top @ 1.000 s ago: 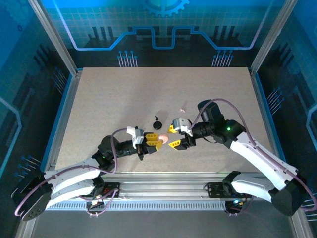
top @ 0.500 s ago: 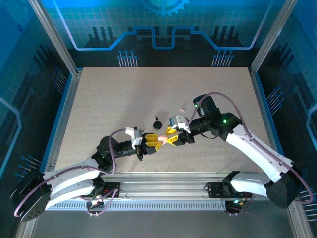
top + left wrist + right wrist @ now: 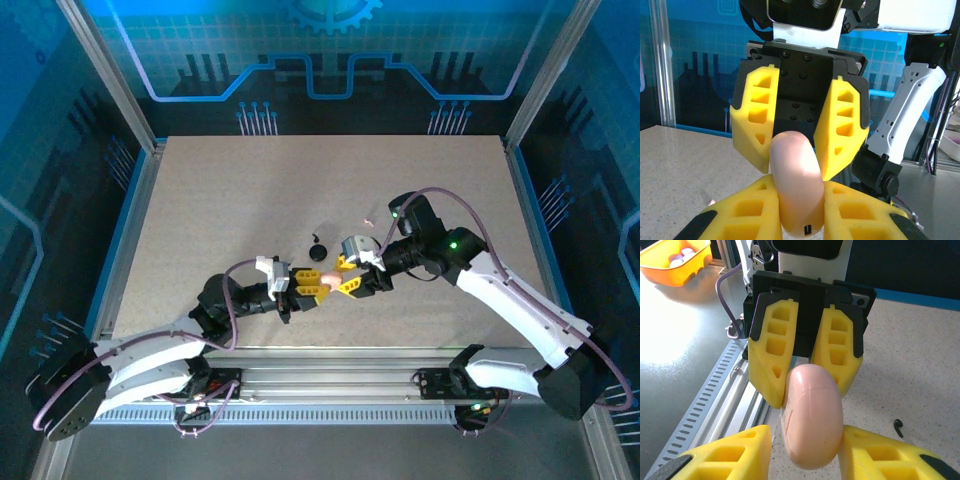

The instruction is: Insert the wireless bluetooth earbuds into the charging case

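Pink charging case (image 3: pixel 326 278) hangs well in from the worktop's (image 3: pixel 230 200) near edge, pinched by my L gripper (image 3: pixel 308 288), and the R gripper (image 3: pixel 350 284), apart 1 s ago, now clamps its other end, so I reckon opening's next; black earbud (image 3: pixel 316 238) lies loose nearer centre.

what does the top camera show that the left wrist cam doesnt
Top view: a round black case, a black earbud and a pink earbud lying on the table beyond the arms. Left wrist view: close up, the pink case has a small dark slot at its near end. Both: the left gripper and right gripper closing their fingers on that case from opposite ends.
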Available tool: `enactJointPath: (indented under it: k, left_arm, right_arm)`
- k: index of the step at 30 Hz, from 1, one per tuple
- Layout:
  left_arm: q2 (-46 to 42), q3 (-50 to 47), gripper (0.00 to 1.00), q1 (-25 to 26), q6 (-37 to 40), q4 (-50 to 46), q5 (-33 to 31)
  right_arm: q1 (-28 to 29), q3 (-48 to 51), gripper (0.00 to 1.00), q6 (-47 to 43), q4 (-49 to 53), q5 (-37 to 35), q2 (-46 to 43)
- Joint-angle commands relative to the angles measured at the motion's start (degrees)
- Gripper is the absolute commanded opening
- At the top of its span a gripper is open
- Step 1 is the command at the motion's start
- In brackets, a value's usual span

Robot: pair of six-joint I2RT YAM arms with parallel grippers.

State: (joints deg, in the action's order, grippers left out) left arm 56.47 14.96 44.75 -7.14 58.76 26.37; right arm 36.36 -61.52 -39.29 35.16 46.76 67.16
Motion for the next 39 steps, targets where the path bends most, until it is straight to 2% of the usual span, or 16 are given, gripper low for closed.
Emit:
enactJointPath:
  k: [1, 8, 10, 12, 14, 17, 21, 27, 32, 39]
  left_arm:
    - [1.3, 1.9, 0.11, -0.1, -0.1, 4.0, 0.4]
    - [1.9, 2.0, 0.15, 0.0, 0.2, 4.3, 0.2]
    - [1.7, 1.8, 0.22, 0.0, 1.0, 3.7, -0.7]
    - [1.4, 1.2, 0.34, 0.0, 2.5, 3.0, -2.5]
    - [0.6, 0.5, 0.40, -0.1, 4.5, 1.6, -4.2]
    - [-1.2, 1.9, 0.50, -0.1, 9.6, -7.0, -4.5]
    - [-3.2, 5.8, 0.53, 0.0, 17.4, -23.1, -4.4]
    - [-4.2, 8.5, 0.54, 0.0, 23.5, -32.9, -4.2]
    - [-2.8, 10.1, 0.54, 0.3, 25.2, -35.8, -3.3]
    - [0.3, 10.5, 0.53, 0.6, 24.6, -33.6, -2.4]
  right_arm:
    - [0.8, -1.9, 0.36, -1.8, 2.5, 2.2, 0.0]
    - [0.7, -3.1, 0.22, -2.8, 4.2, 1.3, 0.1]
    - [0.6, -3.4, 0.18, -2.9, 4.9, -0.4, 0.0]
    - [0.6, -3.6, 0.17, -3.0, 5.6, -3.1, -0.6]
    - [0.7, -3.6, 0.17, -3.1, 6.1, -6.3, -1.4]
    - [0.9, -3.9, 0.17, -3.3, 7.1, -13.0, -2.6]
    - [2.2, -5.2, 0.17, -5.1, 10.1, -21.9, -3.6]
    - [7.2, -7.8, 0.17, -9.1, 15.4, -34.4, -2.1]
    - [11.7, -9.3, 0.17, -11.0, 17.0, -40.0, 0.7]
    - [15.6, -10.6, 0.18, -11.5, 16.8, -41.8, 3.4]
